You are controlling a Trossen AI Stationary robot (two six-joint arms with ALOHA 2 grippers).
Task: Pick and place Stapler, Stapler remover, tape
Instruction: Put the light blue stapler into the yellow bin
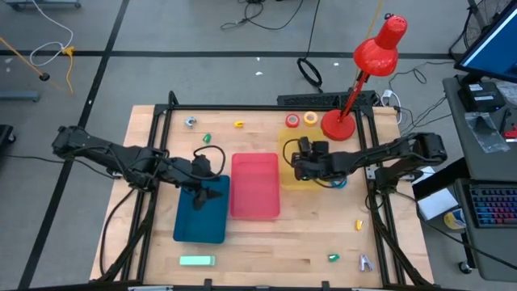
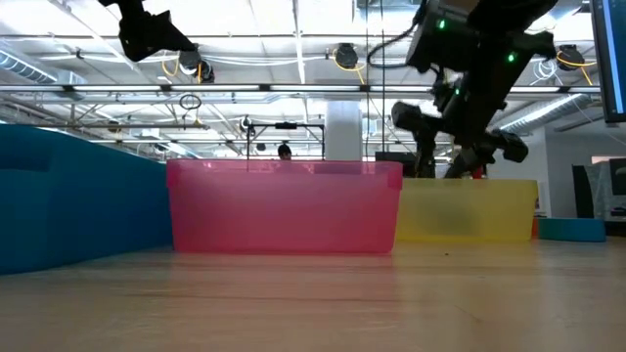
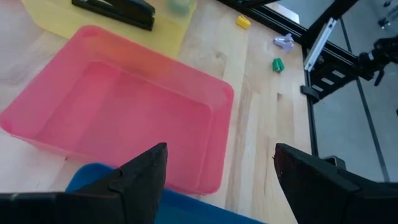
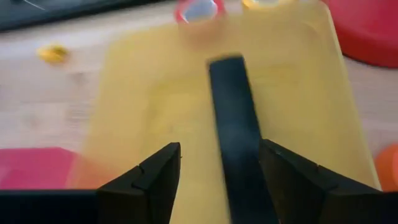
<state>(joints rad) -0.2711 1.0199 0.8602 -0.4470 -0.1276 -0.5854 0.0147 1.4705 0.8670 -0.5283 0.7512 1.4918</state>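
Observation:
A black stapler (image 4: 235,130) lies lengthwise on the floor of the yellow tray (image 1: 284,174), right of the pink tray (image 1: 255,186). My right gripper (image 4: 221,155) hangs open over it. Its fingers stand on either side of the stapler's near end. A red tape roll (image 1: 292,121) and a yellow tape roll (image 1: 310,119) rest flat on the table behind the yellow tray. Small stapler removers lie loose on the table, among them a green one (image 1: 334,257) and a silver one (image 1: 366,261). My left gripper (image 3: 221,180) waits open above the blue tray (image 1: 202,208).
A red desk lamp stands with its base (image 1: 339,125) at the far right, close behind the yellow tray. A mint-green block (image 1: 196,260) lies near the front edge. More small pieces (image 1: 207,138) lie at the far left. A black frame (image 1: 380,194) borders the table.

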